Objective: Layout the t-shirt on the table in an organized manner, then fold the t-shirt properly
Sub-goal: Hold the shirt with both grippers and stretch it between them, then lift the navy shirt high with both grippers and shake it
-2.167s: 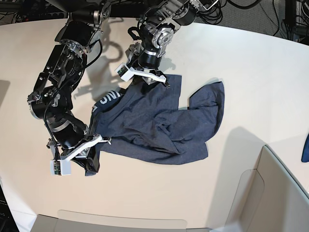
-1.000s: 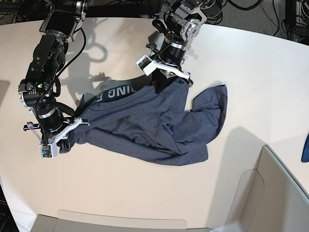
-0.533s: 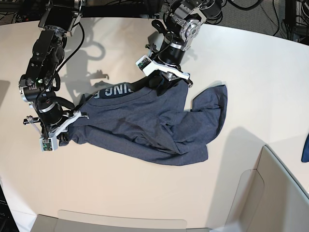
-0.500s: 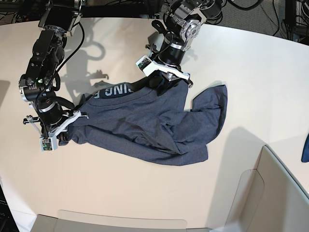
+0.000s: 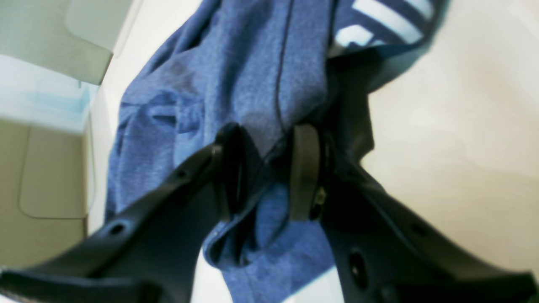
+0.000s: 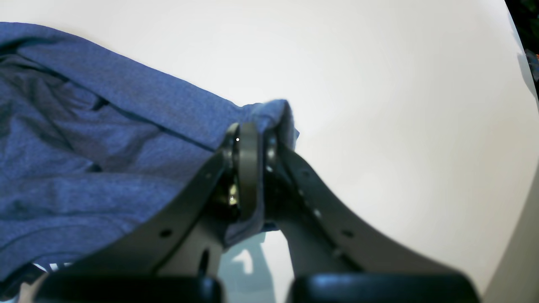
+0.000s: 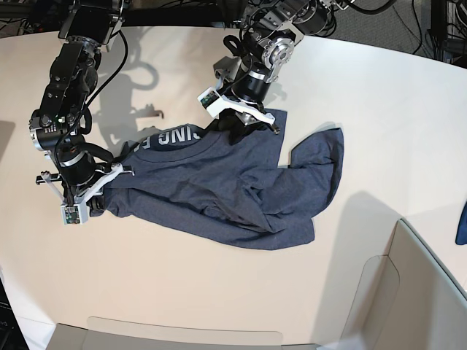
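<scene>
The dark navy-grey t-shirt point(image 7: 219, 175) lies crumpled across the middle of the off-white table point(image 7: 379, 95), its pale lettering facing the far side. My left gripper point(image 7: 237, 120) stands over the shirt's far edge. In the left wrist view the left gripper point(image 5: 265, 168) is open, its pads apart with a loose fold of the t-shirt point(image 5: 261, 63) between them. My right gripper point(image 7: 91, 200) is at the shirt's left end. The right wrist view shows the right gripper point(image 6: 252, 143) shut on a corner of the t-shirt point(image 6: 105, 126), well above the table point(image 6: 379, 84).
Grey-beige box walls point(image 7: 408, 292) rise at the near right, and a flat flap point(image 7: 182, 339) lies along the near edge. A small brighter blue scrap point(image 7: 462, 222) shows at the right edge. The box point(image 5: 42, 168) also appears in the left wrist view.
The left gripper's jaws have narrowed slightly and it has shifted slightly left; the shirt's far edge has sunk onto the table. The right gripper has drawn its corner to the left.
</scene>
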